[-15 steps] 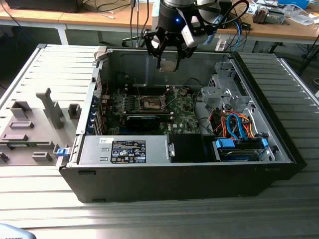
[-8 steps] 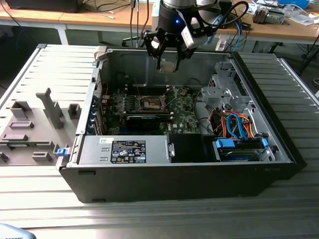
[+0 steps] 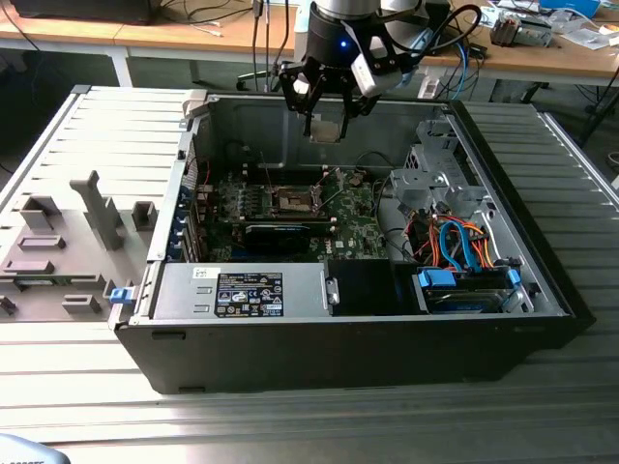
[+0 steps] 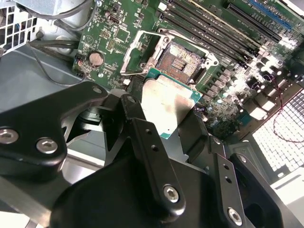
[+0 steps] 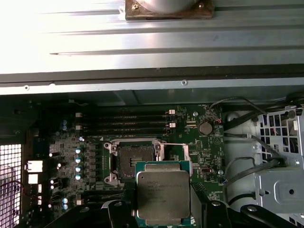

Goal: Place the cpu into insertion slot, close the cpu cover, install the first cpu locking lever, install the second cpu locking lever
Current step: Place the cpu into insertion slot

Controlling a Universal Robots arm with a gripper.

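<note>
My gripper [image 3: 327, 124] hangs over the back of the open computer case [image 3: 542, 290], shut on the cpu [image 3: 328, 131]. In both wrist views the cpu [image 4: 168, 102] [image 5: 162, 194] is a silvery square on a green edge, clamped between black fingers [image 4: 142, 137] [image 5: 118, 211]. The insertion slot [image 3: 292, 200] [image 4: 183, 59] [image 5: 133, 160] lies bare on the green motherboard, below the cpu and a little off to one side of it. The cpu cover [image 4: 140, 52] [image 5: 173, 153] stands swung up beside the slot. I can pick out the locking levers.
Black memory slots lie just in front of the slot. A silver power supply [image 3: 242, 290] fills the case's front. A metal drive cage [image 3: 440, 174] and orange and blue cables [image 3: 464, 246] sit at the exterior view's right. A grey fixture [image 3: 68, 242] stands outside, left.
</note>
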